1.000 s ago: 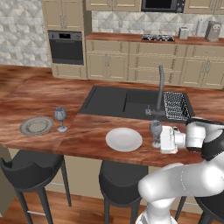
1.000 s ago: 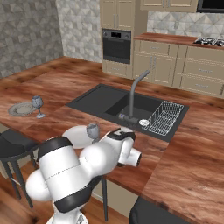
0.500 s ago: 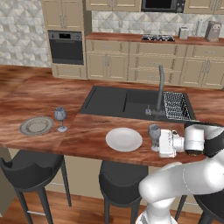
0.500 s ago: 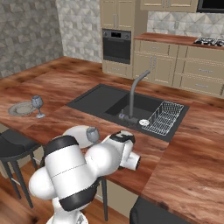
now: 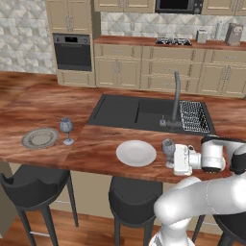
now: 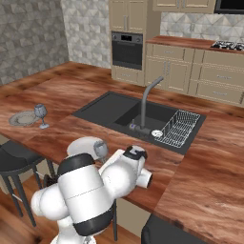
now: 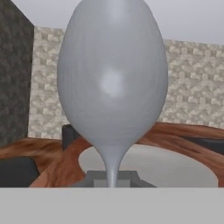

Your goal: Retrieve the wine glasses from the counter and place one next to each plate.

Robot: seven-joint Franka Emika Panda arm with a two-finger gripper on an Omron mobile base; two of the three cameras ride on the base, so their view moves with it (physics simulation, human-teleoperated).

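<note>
A blue-grey wine glass [image 5: 168, 147] stands upright just right of the white plate [image 5: 136, 153], close over the wood counter [image 5: 96, 149]. My gripper [image 5: 169, 161] is shut on the glass's stem from the right. In the hand view the bowl of that glass [image 7: 113, 78] looms large, its stem running down between the fingertips [image 7: 94, 179], with the white plate [image 7: 175, 168] behind. From the right base view, the held glass [image 6: 100, 149] sits beside the white plate [image 6: 80, 145]. The other glass [image 5: 66, 129] stands next to the grey plate [image 5: 40, 138] at the left.
A dark sink [image 5: 134, 111] with a tall faucet [image 5: 176, 100] and a wire dish rack [image 5: 194, 115] lies behind the plates. Black stools [image 5: 34, 184] [image 5: 133, 201] stand below the counter's front edge. An oven [image 5: 73, 52] and beige cabinets line the far wall.
My hand has carried the held glass slightly left toward the white plate and a little lower. The other glass and both plates have stayed put.
</note>
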